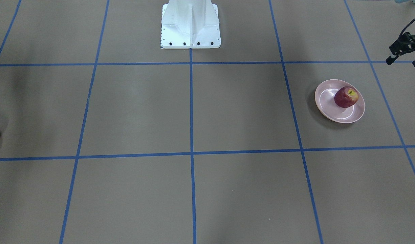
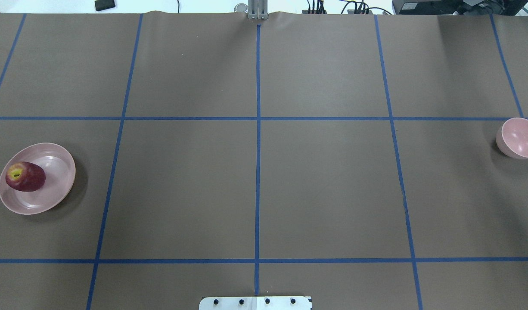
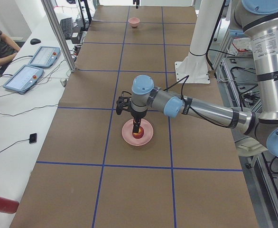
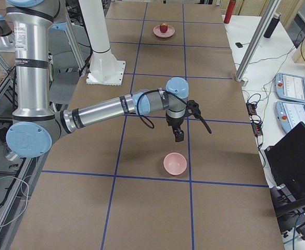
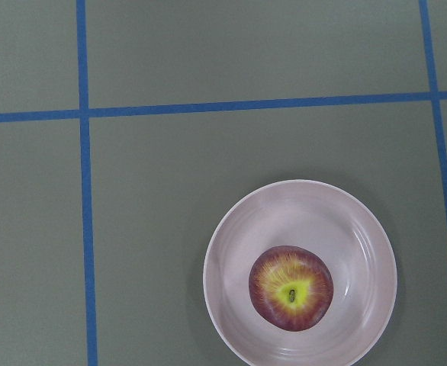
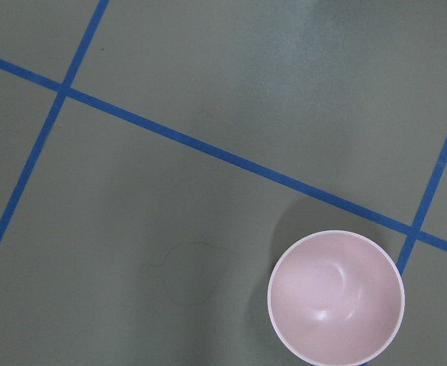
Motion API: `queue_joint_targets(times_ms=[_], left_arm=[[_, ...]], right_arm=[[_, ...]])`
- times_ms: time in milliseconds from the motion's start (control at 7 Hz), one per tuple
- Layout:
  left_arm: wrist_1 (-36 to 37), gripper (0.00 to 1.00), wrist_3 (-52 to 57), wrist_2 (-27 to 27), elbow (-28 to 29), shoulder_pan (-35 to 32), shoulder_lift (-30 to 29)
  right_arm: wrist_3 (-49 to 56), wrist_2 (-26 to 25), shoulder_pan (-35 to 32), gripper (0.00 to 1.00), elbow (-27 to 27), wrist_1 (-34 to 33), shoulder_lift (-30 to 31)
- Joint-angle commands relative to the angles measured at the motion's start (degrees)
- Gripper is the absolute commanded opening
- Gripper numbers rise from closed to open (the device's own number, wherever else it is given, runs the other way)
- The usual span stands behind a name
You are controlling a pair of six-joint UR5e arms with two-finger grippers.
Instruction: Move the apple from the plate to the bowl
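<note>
Okay, pre-grasp step, apple not yet picked. Apple (image 2: 25, 176) sits on plate (image 2: 59, 172) at the left edge of the overhead view. Bowl (image 2: 520, 137) is empty at the right edge, well apart. Left gripper (image 1: 404, 62) hangs over the plate, fingers look wide, holding nothing. Right gripper (image 4: 178, 136) hovers near the bowl; can't tell its spread. Next, probably: left drops over the apple and closes on its sides. Bowl is far, so a handover is likely needed.
</note>
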State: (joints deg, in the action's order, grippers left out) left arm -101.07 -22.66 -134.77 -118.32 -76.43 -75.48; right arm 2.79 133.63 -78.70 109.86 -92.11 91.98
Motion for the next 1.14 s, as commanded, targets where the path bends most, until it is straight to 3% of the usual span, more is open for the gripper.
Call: queue_joint_targets(times_ms=[0, 1000], left_arm=[[-0.52, 0.98, -0.19, -0.23, -0.85, -0.04, 0.68], [-1.49, 0.98, -0.02, -0.49, 1.51, 0.14, -0.37]], right_arm=[[0.02, -0.12, 0.04, 1.00, -0.43, 0.00, -0.39], [-0.50, 0.32, 0.04, 1.00, -2.20, 5.63, 0.31]])
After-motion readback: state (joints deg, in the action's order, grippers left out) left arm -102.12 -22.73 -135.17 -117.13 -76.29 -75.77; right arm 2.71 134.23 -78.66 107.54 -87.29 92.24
